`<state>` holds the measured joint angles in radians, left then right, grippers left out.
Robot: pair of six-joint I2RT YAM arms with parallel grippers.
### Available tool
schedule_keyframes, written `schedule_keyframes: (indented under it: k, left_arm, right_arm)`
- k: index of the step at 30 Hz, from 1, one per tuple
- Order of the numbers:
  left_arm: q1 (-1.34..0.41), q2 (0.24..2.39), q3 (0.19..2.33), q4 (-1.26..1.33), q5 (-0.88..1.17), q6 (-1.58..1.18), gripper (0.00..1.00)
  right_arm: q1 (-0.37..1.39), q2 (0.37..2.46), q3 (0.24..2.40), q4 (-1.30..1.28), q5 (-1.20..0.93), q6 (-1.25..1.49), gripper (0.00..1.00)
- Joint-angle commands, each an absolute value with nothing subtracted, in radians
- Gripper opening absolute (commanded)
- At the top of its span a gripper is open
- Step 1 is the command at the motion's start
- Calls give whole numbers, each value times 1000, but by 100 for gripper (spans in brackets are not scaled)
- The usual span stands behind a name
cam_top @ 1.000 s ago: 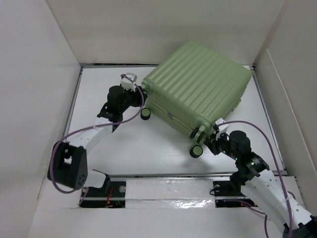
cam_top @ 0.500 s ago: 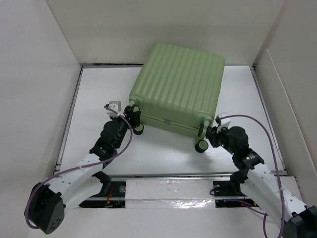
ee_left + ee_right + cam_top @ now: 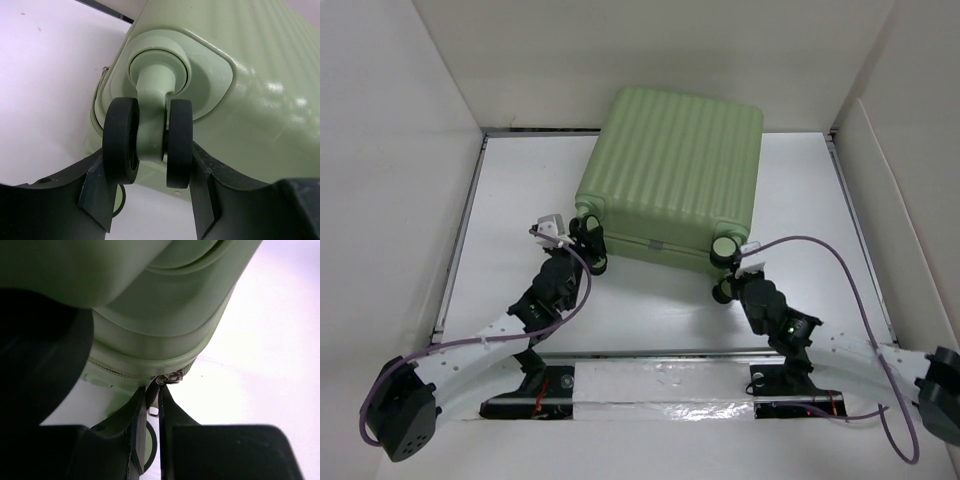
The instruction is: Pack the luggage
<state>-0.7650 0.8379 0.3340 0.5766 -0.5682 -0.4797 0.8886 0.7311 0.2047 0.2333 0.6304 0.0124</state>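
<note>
White walls box in a white counter (image 3: 650, 310). The luggage (image 3: 675, 170) lies closed on its broad side at the far middle, touching the back wall. The left pincer (image 3: 150, 172) clamps the twin wheel (image 3: 120, 140) at the near-left corner. The right pincer (image 3: 151, 405) is pressed together on the zipper pull (image 3: 167, 377), just beside the near-right wheel. The step looks like zipper work: hold the wheel firmly as an anchor and draw the pull along the seam, not away from it. Wheels point near; ribs and long axis run near to far, skewed slightly.
</note>
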Motion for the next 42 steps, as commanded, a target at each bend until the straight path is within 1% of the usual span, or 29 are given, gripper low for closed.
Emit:
schedule_keyframes:
  k: [1, 2, 3, 4, 5, 8, 9, 10, 11, 13, 14, 16, 18, 21, 23, 24, 26, 27, 28, 29, 30, 32, 33, 35, 37, 38, 39, 40, 42]
  left_arm:
    - [-896, 821, 353, 692, -181, -522, 0]
    - [-896, 822, 379, 689, -169, -511, 0]
    - [-896, 828, 394, 683, -164, -506, 0]
    - [-896, 833, 408, 684, -157, -502, 0]
    - [-896, 834, 417, 692, -141, -499, 0]
    - [-896, 839, 411, 706, -106, -514, 0]
    - [-905, 835, 405, 719, -101, -518, 0]
    - [-905, 821, 400, 709, -104, -525, 0]
    - [-905, 810, 390, 701, -118, -523, 0]
    - [-905, 781, 374, 689, -143, -509, 0]
    - [-905, 776, 371, 686, -140, -505, 0]
    - [-905, 794, 376, 689, -106, -502, 0]
    - [-914, 811, 405, 652, -90, -492, 0]
    - [-914, 796, 407, 629, -97, -485, 0]
    - [-914, 807, 435, 597, -81, -479, 0]
    - [-914, 818, 446, 580, -51, -466, 15]
    - [-914, 853, 468, 581, -28, -463, 37]
    - [-914, 867, 472, 597, -17, -462, 55]
    - [-914, 896, 479, 603, -15, -459, 58]
    - [-914, 911, 498, 607, -8, -456, 60]
    - [-914, 929, 509, 624, 9, -451, 60]
    - [-914, 989, 561, 632, 37, -439, 59]
    - [-914, 1012, 581, 640, 55, -434, 58]
    - [-914, 1081, 642, 646, 69, -428, 57]
    - [-914, 1155, 676, 684, 110, -434, 55]
    - [-914, 1181, 717, 698, 126, -440, 54]
    - [-914, 1208, 738, 718, 149, -452, 54]
    - [-914, 1263, 762, 727, 158, -456, 53]
    - [-923, 1313, 828, 744, 184, -466, 52]
  right_arm:
    - [1060, 933, 399, 812, 422, -136, 0]
    - [1154, 1101, 413, 893, 484, -188, 0]
    - [1195, 1103, 437, 894, 485, -205, 0]
    - [1221, 1244, 474, 885, 553, -216, 0]
    - [1233, 1290, 570, 832, 554, -215, 0]
    - [1247, 1339, 636, 720, 500, -229, 0]
    - [1229, 1325, 655, 685, 485, -203, 0]
    - [1198, 1295, 658, 585, 381, -177, 0]
    - [1115, 1185, 649, 556, 318, -154, 0]
    - [1024, 1038, 575, 537, 214, -101, 0]
    - [955, 920, 572, 500, 200, -94, 0]
    - [905, 855, 615, 354, 187, -87, 0]
    - [859, 798, 629, 269, 189, -75, 0]
    - [806, 737, 534, 285, 129, -14, 0]
    - [805, 710, 444, 322, 31, -2, 0]
    - [805, 700, 414, 334, 9, 36, 0]
    - [840, 701, 332, 415, -41, 66, 0]
    - [856, 713, 316, 445, -44, 81, 2]
    - [880, 750, 307, 475, -41, 83, 4]
    - [890, 768, 304, 480, -34, 84, 6]
    - [890, 784, 311, 482, -28, 83, 13]
    - [899, 799, 321, 491, -14, 78, 19]
    - [899, 793, 331, 482, -11, 72, 24]
    - [899, 746, 339, 408, 82, 75, 26]
    - [899, 707, 319, 365, 138, 67, 32]
    - [887, 689, 305, 365, 138, 64, 34]
    - [870, 658, 289, 367, 132, 57, 41]
    - [859, 649, 272, 394, 115, 60, 43]
    - [839, 643, 215, 435, 106, 66, 45]
